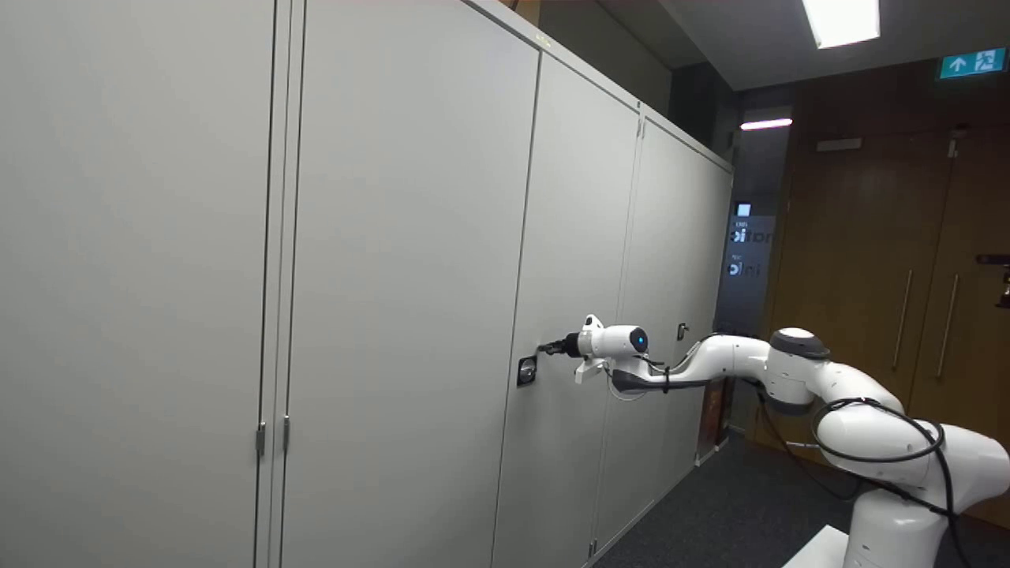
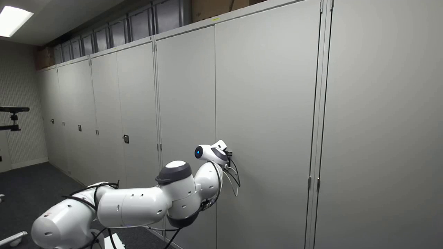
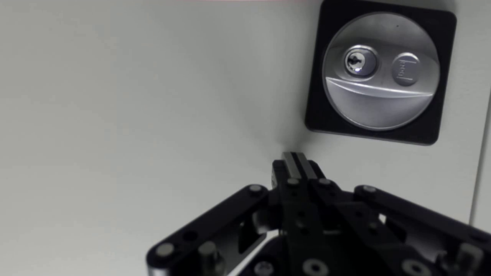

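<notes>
A robot's claw (image 3: pixel 295 154), pressed tightly together, stands just off a corner of the black plate (image 3: pixel 425 128) framing a round silver handle (image 3: pixel 379 73) on the grey cabinet door (image 1: pixel 580 205) I am facing; a white arm (image 1: pixel 734 356) stretches behind.

A row of grey cabinets (image 1: pixel 410 276) is carried by the dark floor (image 1: pixel 710 513). A round metal lock (image 3: pixel 381 71) is set into one door (image 3: pixel 153 115); on top, grey crates (image 2: pixel 140 26) and seemingly cardboard boxes (image 2: pixel 209 8) are held.
</notes>
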